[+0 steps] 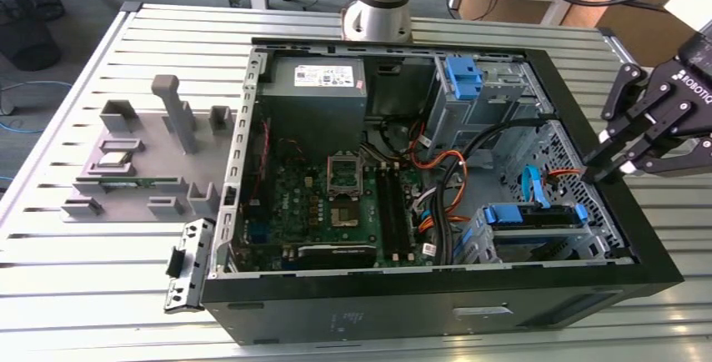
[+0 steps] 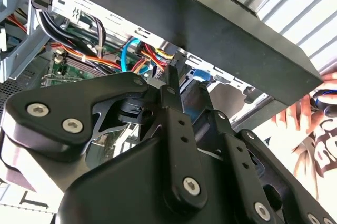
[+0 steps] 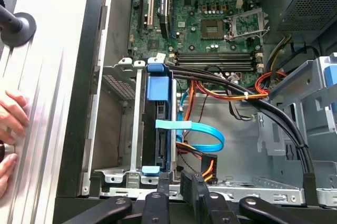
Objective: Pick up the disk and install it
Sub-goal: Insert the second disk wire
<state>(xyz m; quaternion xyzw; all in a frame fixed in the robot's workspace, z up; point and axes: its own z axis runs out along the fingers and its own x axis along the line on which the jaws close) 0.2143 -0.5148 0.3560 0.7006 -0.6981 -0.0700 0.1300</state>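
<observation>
We hover our gripper (image 1: 601,174), fingers part open and empty, beside the case (image 1: 623,212) because the disk (image 3: 159,124) sits in its bay.

The disk (image 3: 159,129) stands on edge between blue rails, slotted in the metal drive cage (image 3: 121,124) inside the computer case (image 1: 445,295).

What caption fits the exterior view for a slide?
Gripper poised over the open computer case's edge on the exterior view's right, near a blue-railed drive bay.
</observation>
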